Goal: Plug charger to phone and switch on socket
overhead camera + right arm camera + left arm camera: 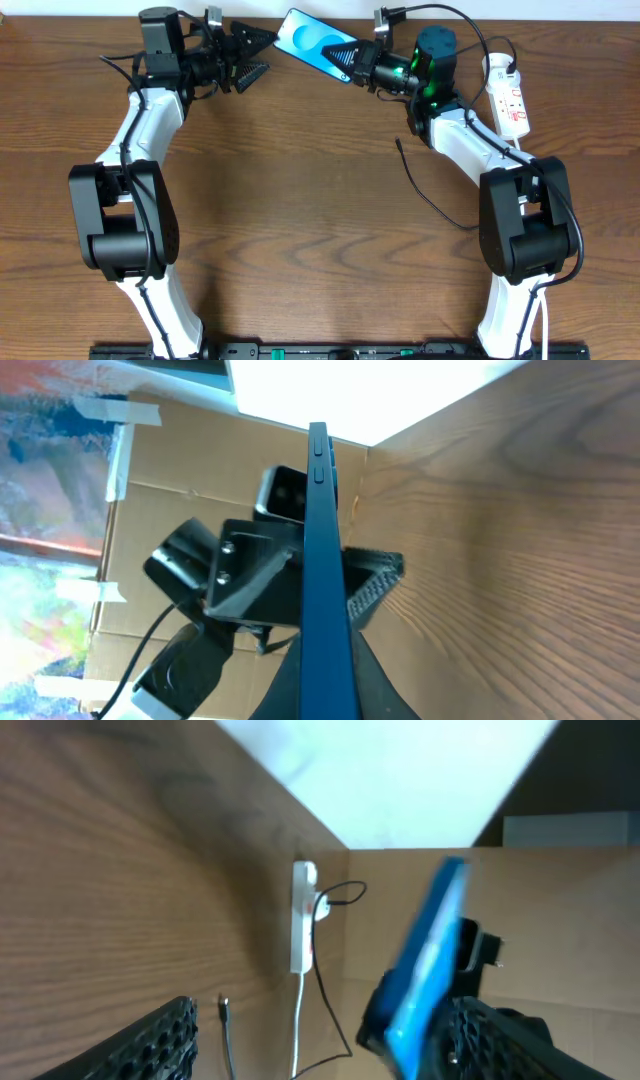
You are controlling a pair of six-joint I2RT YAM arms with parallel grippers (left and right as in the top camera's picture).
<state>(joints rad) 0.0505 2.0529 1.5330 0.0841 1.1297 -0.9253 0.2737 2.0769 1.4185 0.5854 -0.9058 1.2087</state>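
Phone (pixel 308 40) held off the table (pixel 300 200) by the right fingers (pixel 343 56); left fingers (pixel 250 74) spread wide just beside it.
The right fingers are clamped on one short end of the phone, which hangs tilted over the far edge of the table between the two arms, its blue screen facing up and its free end toward the left fingers; I cannot tell whether they touch. The charger (pixel 420 185) lies loose on the table by the right arm, its connector tip well apart from the phone. The socket (pixel 510 100) lies at the far right of the table.
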